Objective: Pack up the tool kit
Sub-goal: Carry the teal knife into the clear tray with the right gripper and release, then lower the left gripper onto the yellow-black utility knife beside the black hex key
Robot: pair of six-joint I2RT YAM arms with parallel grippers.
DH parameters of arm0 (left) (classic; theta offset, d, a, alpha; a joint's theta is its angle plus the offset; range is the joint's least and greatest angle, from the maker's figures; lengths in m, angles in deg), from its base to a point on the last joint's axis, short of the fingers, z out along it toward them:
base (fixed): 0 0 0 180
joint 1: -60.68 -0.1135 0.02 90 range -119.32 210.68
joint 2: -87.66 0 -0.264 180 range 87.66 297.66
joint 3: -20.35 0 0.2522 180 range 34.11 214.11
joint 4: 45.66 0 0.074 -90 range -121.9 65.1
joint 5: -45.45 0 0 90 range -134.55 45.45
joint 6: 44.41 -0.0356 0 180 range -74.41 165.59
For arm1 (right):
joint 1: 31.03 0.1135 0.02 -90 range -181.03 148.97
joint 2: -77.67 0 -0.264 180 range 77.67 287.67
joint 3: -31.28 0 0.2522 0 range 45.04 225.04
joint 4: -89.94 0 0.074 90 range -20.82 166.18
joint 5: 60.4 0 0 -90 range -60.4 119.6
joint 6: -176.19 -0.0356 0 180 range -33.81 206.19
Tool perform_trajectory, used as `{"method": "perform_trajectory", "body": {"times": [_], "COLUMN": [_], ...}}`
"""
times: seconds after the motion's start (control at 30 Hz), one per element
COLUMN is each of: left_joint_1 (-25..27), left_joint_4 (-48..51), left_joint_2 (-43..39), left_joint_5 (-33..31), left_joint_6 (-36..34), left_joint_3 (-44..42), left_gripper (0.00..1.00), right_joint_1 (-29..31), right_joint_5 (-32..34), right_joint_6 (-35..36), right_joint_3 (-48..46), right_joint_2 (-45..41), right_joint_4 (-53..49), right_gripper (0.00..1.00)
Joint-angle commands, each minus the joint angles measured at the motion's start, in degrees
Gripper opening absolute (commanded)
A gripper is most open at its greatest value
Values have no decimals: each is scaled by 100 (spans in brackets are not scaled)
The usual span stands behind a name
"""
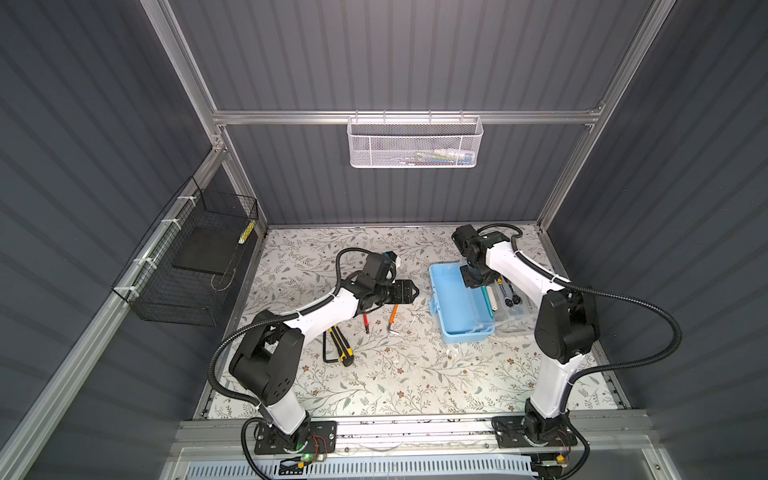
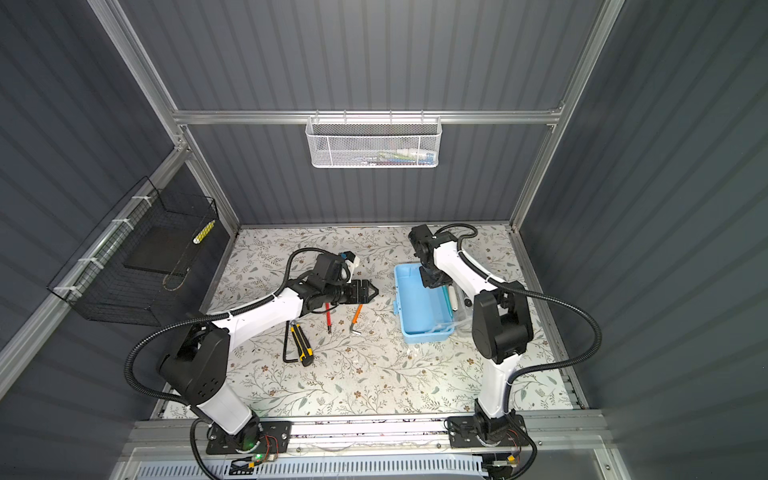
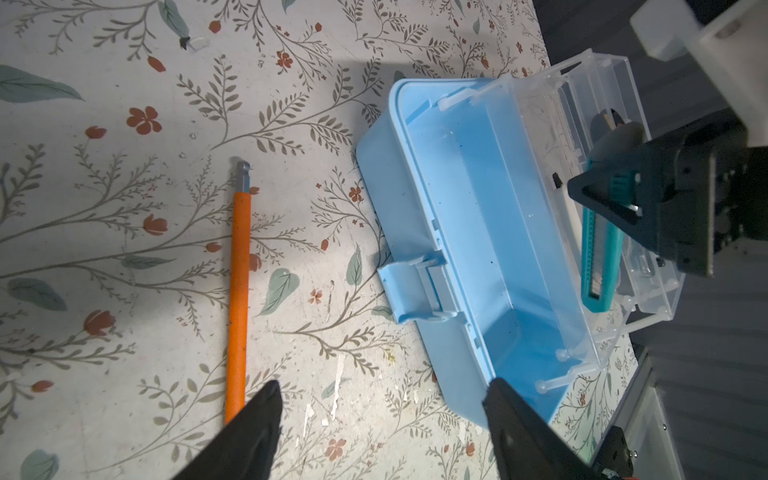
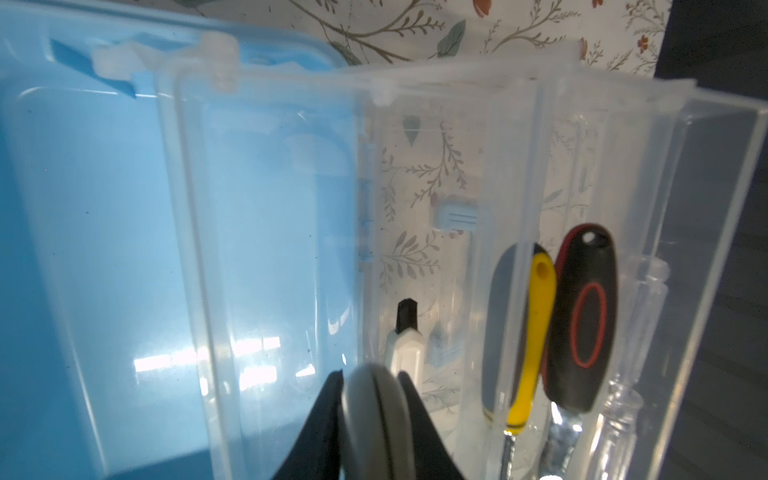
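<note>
The light blue box (image 1: 453, 307) (image 2: 419, 307) (image 3: 469, 232) (image 4: 83, 208) lies open, its clear lid (image 3: 615, 83) (image 4: 685, 208) folded out to the right. My right gripper (image 1: 473, 281) (image 2: 432, 280) (image 3: 598, 187) (image 4: 370, 374) points down over the lid, shut on the grey end of a teal utility knife (image 1: 486, 301) (image 3: 598, 266) (image 4: 370, 411). Screwdrivers (image 4: 586, 324) lie in the lid. My left gripper (image 1: 413, 291) (image 2: 374, 292) (image 3: 384, 382) hovers open and empty, left of the box. Beneath it lies an orange hex key (image 1: 394, 313) (image 3: 239, 291).
On the mat left of the box lie a red screwdriver (image 1: 366, 323), a yellow-black utility knife (image 1: 341, 347) and a black hex key (image 1: 326, 353). A white mesh basket (image 1: 413, 143) hangs on the back rail, a black wire basket (image 1: 187, 266) on the left wall.
</note>
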Motion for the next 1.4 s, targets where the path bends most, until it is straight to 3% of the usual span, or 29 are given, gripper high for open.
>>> {"method": "perform_trajectory", "body": {"times": [0.0, 0.1, 0.27, 0.7, 0.93, 1.03, 1.17, 1.27, 1.37], "left_joint_1": [-2, -2, -2, -2, -28, -46, -50, -56, -59], "left_joint_4": [137, 137, 163, 189, 478, 666, 924, 1148, 1427], "left_joint_2": [-41, -15, -23, 38, -32, -68, -141, -194, -263], "left_joint_5": [-37, -27, -35, 5, -385, -613, -990, -1263, -1502], "left_joint_6": [-137, -126, -129, -150, -136, -115, -54, 57, 209], "left_joint_3": [-31, -13, -8, 20, 43, 33, 1, -43, -141], "left_gripper": [78, 78, 78, 78, 80, 86, 92, 99, 100], "right_joint_1": [17, 32, 43, 52, 82, 79, 83, 83, 79], "right_joint_5": [258, 258, -36, -46, -120, -236, -253, -254, -302], "right_joint_6": [-78, -106, -176, -270, -254, -289, -312, -273, -273], "right_joint_3": [131, 156, 55, -229, -321, -445, -544, -571, -695], "right_joint_2": [69, 62, -63, -316, -332, -493, -695, -780, -943], "right_joint_4": [-128, -100, 12, -20, 34, 247, 449, 521, 726], "right_gripper": [28, 33, 33, 35, 37, 45, 48, 58, 65]}}
